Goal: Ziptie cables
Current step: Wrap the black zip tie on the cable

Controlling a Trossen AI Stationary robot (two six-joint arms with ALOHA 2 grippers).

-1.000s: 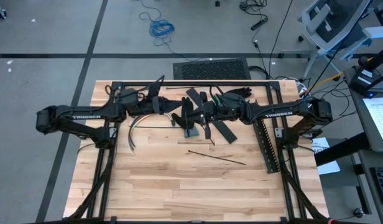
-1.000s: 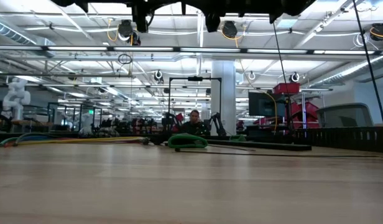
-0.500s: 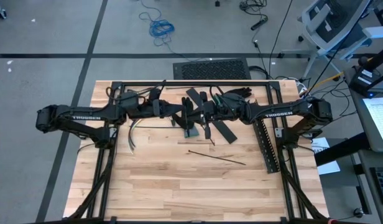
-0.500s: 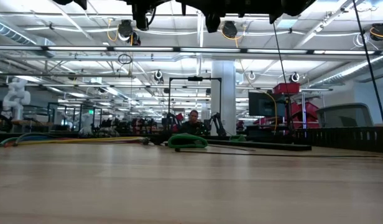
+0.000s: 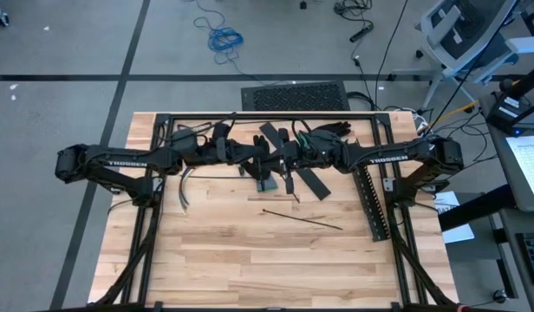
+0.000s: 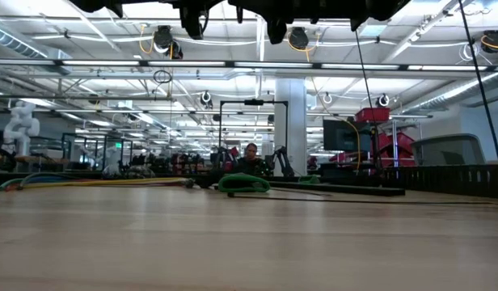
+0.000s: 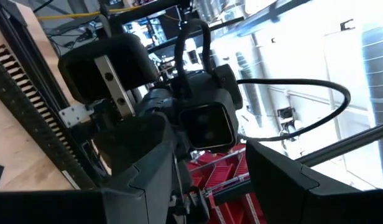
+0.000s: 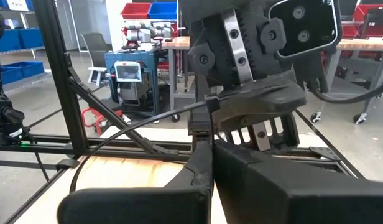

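Seen from above, your two arms reach inward over the far half of the table (image 5: 250, 260) and meet near its middle; the left gripper (image 5: 260, 159) is raised, its fingers (image 7: 148, 168) parted about halfway with nothing visible between them; the right gripper (image 5: 287, 158) faces it, fingers (image 8: 198, 168) pressed fully together, and you cannot tell whether the thin black strand (image 8: 148, 121) crossing their tips is gripped; the cables (image 5: 182, 184) lie curved on the wood left of centre, beneath the left arm, apart from both grippers; one black slotted strip (image 5: 371, 201) lies along the right side; one thin black stick (image 5: 302, 218) lies near centre; no container is distinguishable.
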